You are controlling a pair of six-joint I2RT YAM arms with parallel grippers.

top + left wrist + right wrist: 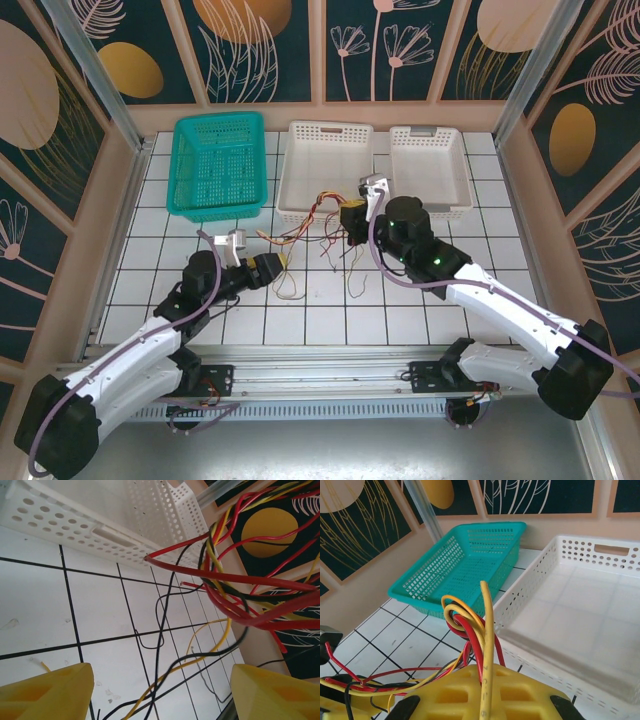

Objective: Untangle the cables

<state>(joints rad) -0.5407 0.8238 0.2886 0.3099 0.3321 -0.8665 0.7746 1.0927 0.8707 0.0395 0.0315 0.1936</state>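
On the tiled table [140, 275], in front of the middle white basket [325, 160], the cables [318, 222] hang bunched from my right gripper [352, 222], which is clamped on them. Loose strands trail left toward my nearer left gripper [275, 268], whose jaws stand wide with wires running between them.

Cables [240, 578] off-frame at right

2 white-and-black arms [130, 355], purple cables [373, 240], yellow gripper fingers [50, 692].
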